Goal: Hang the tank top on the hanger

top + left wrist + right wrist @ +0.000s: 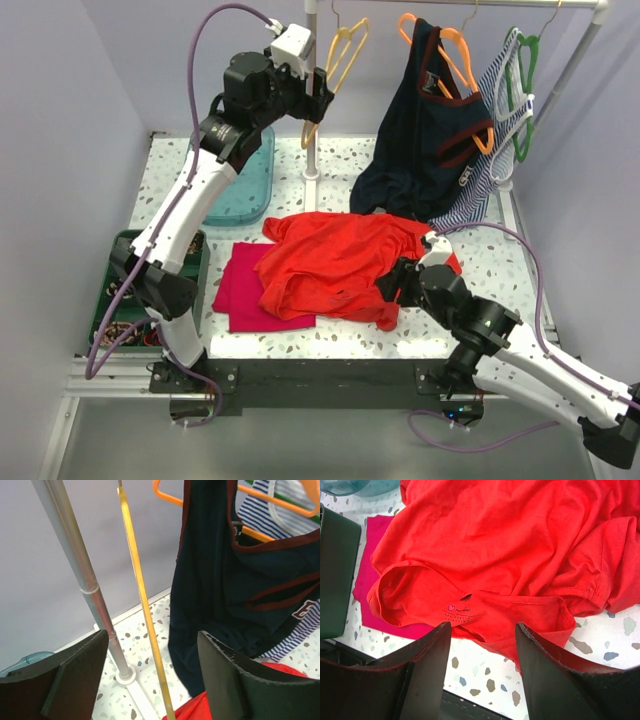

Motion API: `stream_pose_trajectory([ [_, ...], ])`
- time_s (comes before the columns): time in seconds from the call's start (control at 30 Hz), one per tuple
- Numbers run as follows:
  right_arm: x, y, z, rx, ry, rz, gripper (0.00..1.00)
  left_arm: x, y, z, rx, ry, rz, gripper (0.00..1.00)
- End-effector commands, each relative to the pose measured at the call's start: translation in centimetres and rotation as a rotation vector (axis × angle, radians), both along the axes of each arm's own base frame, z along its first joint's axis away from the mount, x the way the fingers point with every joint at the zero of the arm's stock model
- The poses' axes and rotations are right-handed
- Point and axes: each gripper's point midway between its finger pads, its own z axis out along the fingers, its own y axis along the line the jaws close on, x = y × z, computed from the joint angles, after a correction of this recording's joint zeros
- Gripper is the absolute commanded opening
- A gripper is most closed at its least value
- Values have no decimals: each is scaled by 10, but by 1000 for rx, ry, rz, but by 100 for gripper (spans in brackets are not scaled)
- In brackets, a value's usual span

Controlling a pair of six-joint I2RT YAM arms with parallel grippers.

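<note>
The red-orange tank top (pixel 340 265) lies crumpled on the table's middle; in the right wrist view (pixel 495 555) its printed neck label faces up. The pale yellow hanger (pixel 340 60) hangs on the rack at the back. My left gripper (pixel 325 92) is raised beside it and open. In the left wrist view (pixel 152 636) the hanger's thin bar (pixel 140 590) runs between the fingers without being gripped. My right gripper (pixel 395 285) is open and empty, just above the top's near hem (pixel 483 626).
A flat magenta cloth (pixel 245 290) lies under the top's left side. A navy top (pixel 415 150) on an orange hanger (pixel 455 45), a striped garment (pixel 490 190) and a green hanger (pixel 522 80) hang at the right. The rack pole (pixel 312 130), a teal tray (pixel 245 180) and a green bin (pixel 115 290) stand at the left.
</note>
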Motion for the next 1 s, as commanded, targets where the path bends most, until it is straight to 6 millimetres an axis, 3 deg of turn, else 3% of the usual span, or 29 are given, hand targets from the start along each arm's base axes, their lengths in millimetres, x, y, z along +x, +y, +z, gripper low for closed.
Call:
stream_pose_trajectory([
  [0.0, 5, 4, 14, 29, -32, -4, 58, 11, 8, 7, -2, -33, 59, 74],
  [0.33, 5, 5, 10, 32, -27, -5, 58, 19, 11, -9, 43, -18, 164, 49],
  [0.67, 4, 6, 10, 35, -26, -1, 58, 19, 1, -20, 120, -39, 226, 42],
  [0.97, 3, 3, 11, 30, -29, -7, 58, 22, 1, -11, 117, -67, 232, 16],
])
